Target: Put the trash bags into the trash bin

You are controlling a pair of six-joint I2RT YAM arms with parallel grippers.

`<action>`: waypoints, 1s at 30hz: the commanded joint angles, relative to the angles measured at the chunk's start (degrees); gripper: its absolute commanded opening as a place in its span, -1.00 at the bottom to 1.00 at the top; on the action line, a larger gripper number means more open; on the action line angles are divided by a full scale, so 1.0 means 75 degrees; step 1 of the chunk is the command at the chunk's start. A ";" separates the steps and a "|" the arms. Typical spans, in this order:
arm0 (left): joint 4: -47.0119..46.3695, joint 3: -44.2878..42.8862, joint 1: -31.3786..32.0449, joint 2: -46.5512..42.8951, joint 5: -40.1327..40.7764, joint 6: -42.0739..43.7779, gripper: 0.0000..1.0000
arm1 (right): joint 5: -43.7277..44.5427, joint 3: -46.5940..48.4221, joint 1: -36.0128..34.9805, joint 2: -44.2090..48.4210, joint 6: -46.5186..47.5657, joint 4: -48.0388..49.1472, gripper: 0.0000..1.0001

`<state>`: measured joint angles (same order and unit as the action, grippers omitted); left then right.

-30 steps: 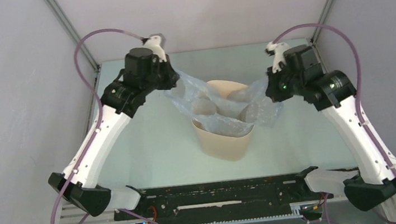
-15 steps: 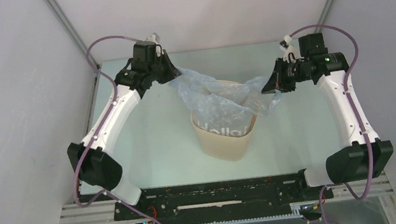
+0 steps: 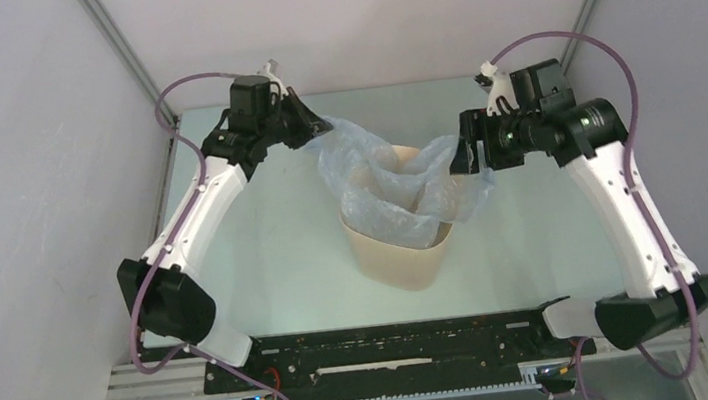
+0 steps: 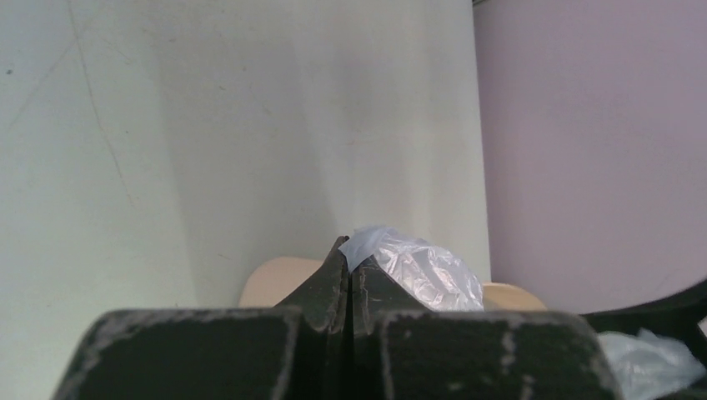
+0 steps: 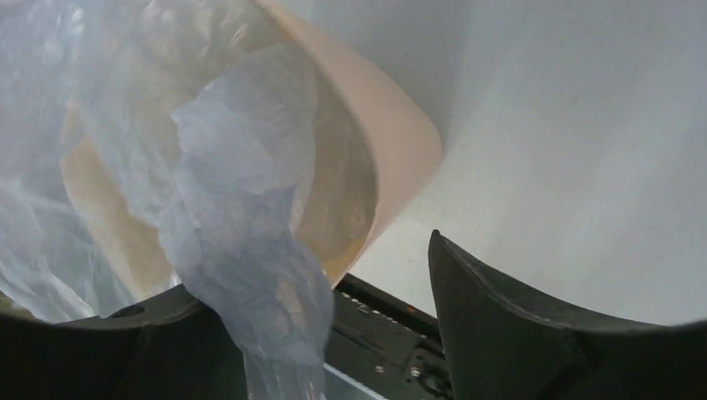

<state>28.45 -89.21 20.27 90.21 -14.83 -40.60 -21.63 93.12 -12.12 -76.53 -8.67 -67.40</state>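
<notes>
The beige trash bin [image 3: 399,258] stands mid-table. A pale blue translucent trash bag [image 3: 381,185] drapes across its mouth and sags into it. My left gripper [image 3: 310,130] hovers behind the bin's left rim, shut on a corner of the bag. In the left wrist view the film [image 4: 417,268] bulges out right of the pinched fingertips [image 4: 348,254], with the bin rim [image 4: 271,282] below. My right gripper [image 3: 466,154] is at the bin's right rim with its jaws wide apart. A strand of bag [image 5: 242,250] hangs loose against its left finger, over the bin [image 5: 404,142].
Grey enclosure walls stand close on the left, the right and behind. A black rail [image 3: 387,347] with the arm bases runs along the near edge. Purple cables [image 3: 178,89] loop above both wrists.
My right gripper has opened, letting go of the bag's right end, which now slumps over the rim. My left gripper moved down and keeps its hold.
</notes>
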 commanded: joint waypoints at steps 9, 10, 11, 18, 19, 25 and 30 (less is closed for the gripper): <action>-0.0986 0.0817 -0.0021 -0.1118 -0.0645 -0.0950 -0.99 | 0.4917 0.1597 -0.2382 0.0727 0.1132 -0.1233 0.62; -0.1081 0.0920 -0.0009 -0.1214 -0.0622 -0.1012 -0.99 | 0.4833 0.1634 -0.2417 0.0853 0.1116 -0.1237 0.63; -0.1182 0.1032 0.0002 -0.1322 -0.0576 -0.1072 -0.99 | 0.4629 0.1639 -0.2440 0.0992 0.1139 -0.1191 0.64; -0.1566 0.1621 0.0004 -0.1864 -0.0444 -0.1411 -0.99 | 0.3922 -0.0210 -0.4434 0.2475 0.3595 0.1040 0.65; -0.1575 0.1656 0.0004 -0.1903 -0.0438 -0.1432 -0.99 | 0.4215 -0.0426 -0.4818 0.2564 0.4056 0.1287 0.67; -0.1607 0.1790 0.0004 -0.2029 -0.0445 -0.1509 -0.99 | 0.4283 -0.0882 -0.5285 0.2319 0.6642 0.1478 0.62; -0.1650 0.1861 0.0016 -0.2127 -0.0429 -0.1547 -0.99 | 0.4471 -0.0321 -0.5266 0.1973 0.7133 0.1236 0.59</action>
<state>18.24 -76.53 20.27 77.03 -18.13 -51.16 9.72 87.68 -51.13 -60.51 36.84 -60.12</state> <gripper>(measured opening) 0.009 0.802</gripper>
